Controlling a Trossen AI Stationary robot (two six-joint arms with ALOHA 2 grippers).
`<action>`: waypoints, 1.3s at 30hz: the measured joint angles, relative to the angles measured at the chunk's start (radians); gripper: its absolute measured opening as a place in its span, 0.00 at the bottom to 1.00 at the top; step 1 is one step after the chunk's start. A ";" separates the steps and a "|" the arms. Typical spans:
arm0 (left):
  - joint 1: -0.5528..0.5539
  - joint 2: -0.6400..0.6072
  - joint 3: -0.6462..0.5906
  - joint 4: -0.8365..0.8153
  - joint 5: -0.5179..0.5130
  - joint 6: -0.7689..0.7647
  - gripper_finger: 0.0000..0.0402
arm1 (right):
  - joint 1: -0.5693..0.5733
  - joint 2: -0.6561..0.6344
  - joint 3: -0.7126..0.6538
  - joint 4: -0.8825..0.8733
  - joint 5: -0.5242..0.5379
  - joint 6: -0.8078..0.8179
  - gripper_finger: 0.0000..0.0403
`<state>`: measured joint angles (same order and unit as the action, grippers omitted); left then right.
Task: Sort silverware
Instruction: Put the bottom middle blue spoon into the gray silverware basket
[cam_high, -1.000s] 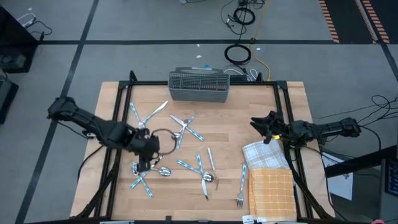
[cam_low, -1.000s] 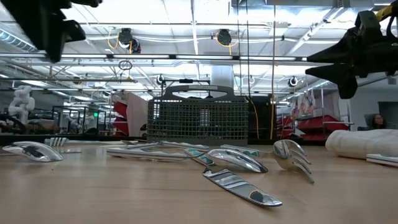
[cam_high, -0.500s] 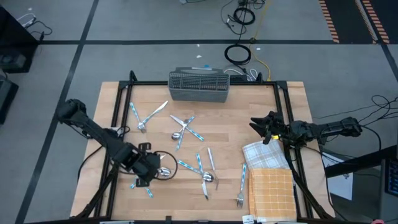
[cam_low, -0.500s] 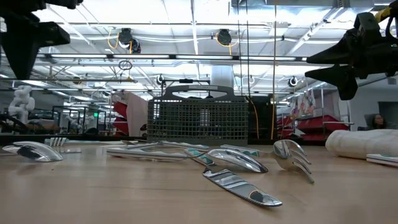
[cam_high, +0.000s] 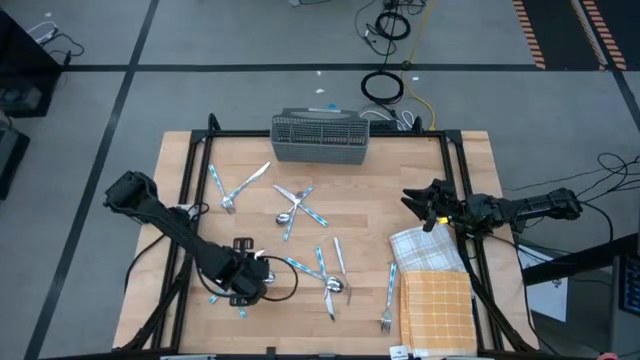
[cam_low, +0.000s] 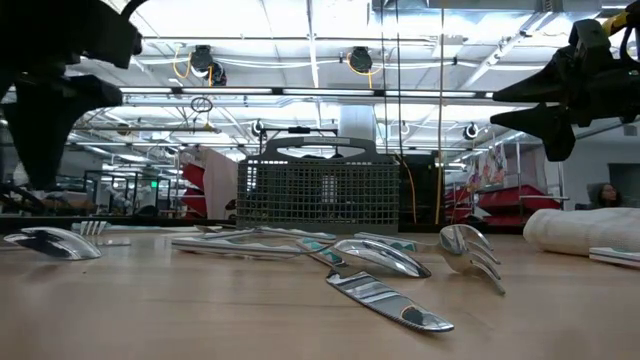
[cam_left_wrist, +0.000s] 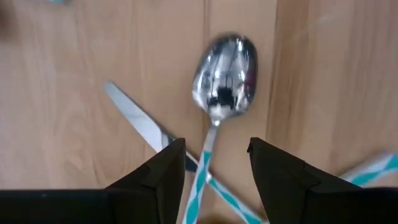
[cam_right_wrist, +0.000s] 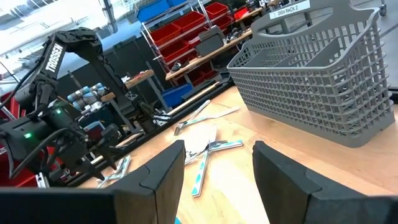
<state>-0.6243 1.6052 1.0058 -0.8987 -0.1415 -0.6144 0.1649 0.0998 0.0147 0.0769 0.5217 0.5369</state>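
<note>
L gripper sits low at the table's front-left, far from the caddy, fingers spread w/ nothing between, straddling a spoon handle that crosses a knife. I'd say I'm lined up to pinch it. Other silverware lies scattered nearer the caddy. R gripper waits to the caddy's right, above the towel, fingers apart, empty.

Silverware: shiny silver heads, light blue/teal and white patterned handles. Spoon has a mirror-silver bowl and a teal-white striped handle. Tabletop: light wood planks with a black frame. Caddy basket: grey plastic lattice. Beside the basket's right end, towards the near edge: a grey-white checked cloth and an orange checked cloth. Both hands black.
</note>
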 joint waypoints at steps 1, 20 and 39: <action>0.000 0.001 0.000 0.010 -0.019 0.001 0.46 | 0.000 0.000 0.000 0.000 0.000 0.000 0.44; -0.005 -0.004 -0.156 0.232 -0.002 0.033 0.46 | 0.000 0.000 0.000 0.000 0.000 0.000 0.44; 0.054 -0.012 -0.297 0.429 0.029 0.020 0.05 | 0.000 0.000 0.000 0.001 0.000 0.028 0.44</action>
<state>-0.5702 1.5929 0.7086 -0.4694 -0.1128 -0.5941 0.1650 0.0994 0.0147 0.0776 0.5220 0.5648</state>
